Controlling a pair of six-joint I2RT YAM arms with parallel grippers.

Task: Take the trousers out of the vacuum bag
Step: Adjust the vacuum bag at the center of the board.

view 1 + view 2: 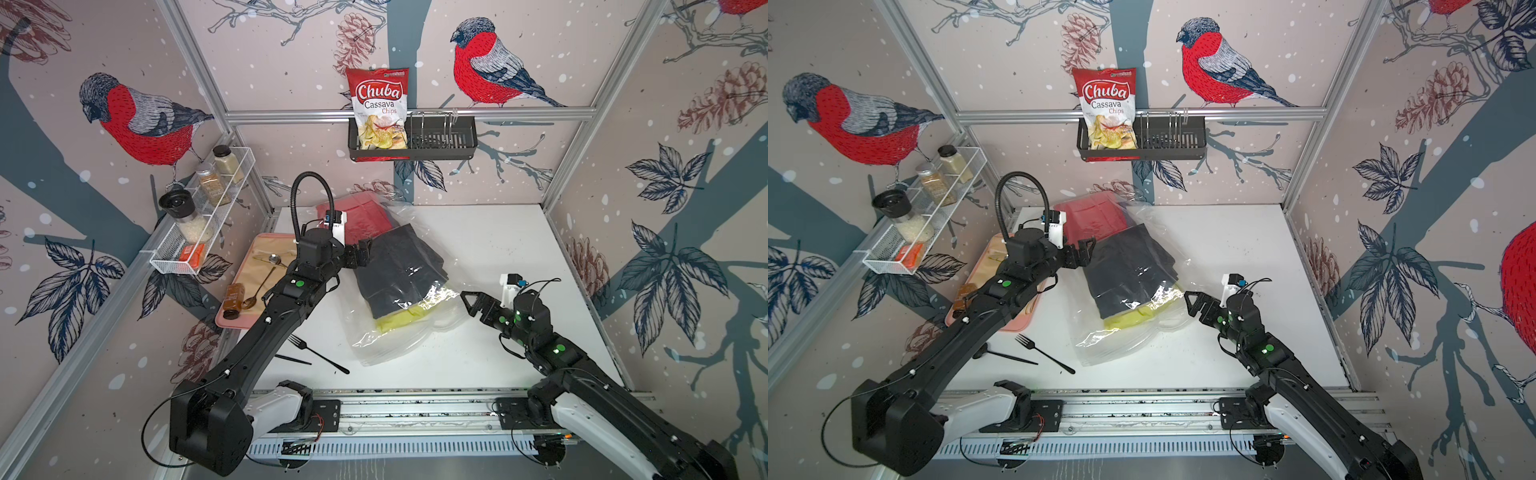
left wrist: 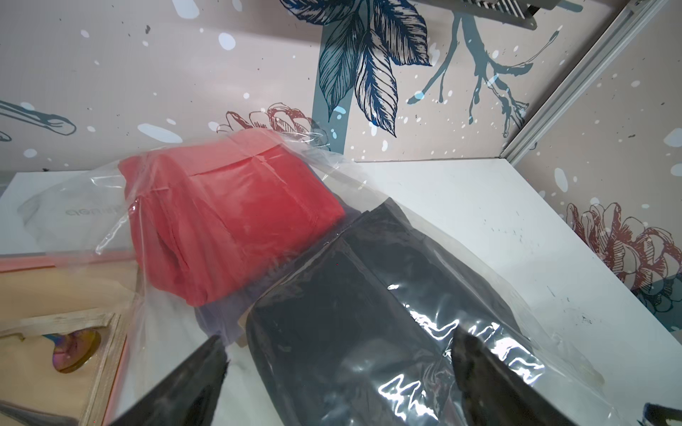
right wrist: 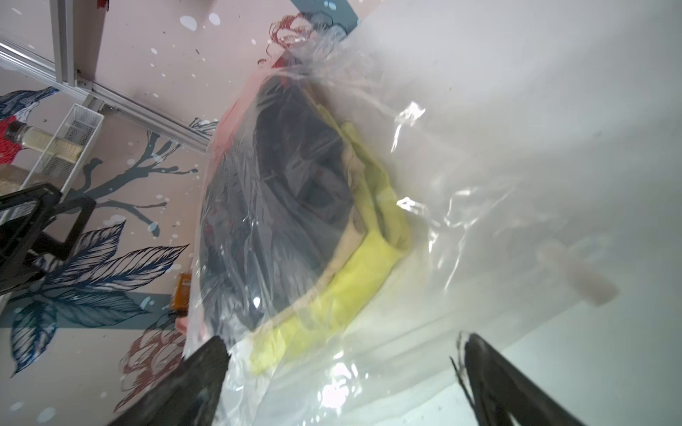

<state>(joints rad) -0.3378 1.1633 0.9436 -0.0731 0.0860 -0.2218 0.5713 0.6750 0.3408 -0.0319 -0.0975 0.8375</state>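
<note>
Left wrist view: the left gripper is hovering with its fingers spread wide and holding nothing; the black pair is lying just ahead of the fingertips, under film.
Right wrist view: the right gripper is likewise gaping wide and empty; the yellow-green pair is sitting just beyond its fingertips, behind plastic.
Whereabouts: the trousers are all lying inside the vacuum bag on the table, between the two sets of fingers.
Red pair: lying further out from the left fingertips than the black pair, towards the bag's far end.
Bag material: clear thin film, crinkling and throwing glare; to my eye it is going to be slippery, bunching up between the pads.
Cloth: soft, matt, folded into flat slabs that are overlapping one another; looking light and floppy, nothing breakable, and probably unfolding if lifted by one corner.
Where to take hold: I am thinking one gripper should be pinning the loose empty film beside the right fingertips, while the other is pinching a thick folded edge of cloth.
Mouth: I am not managing to tell whether the seal is open.
</note>
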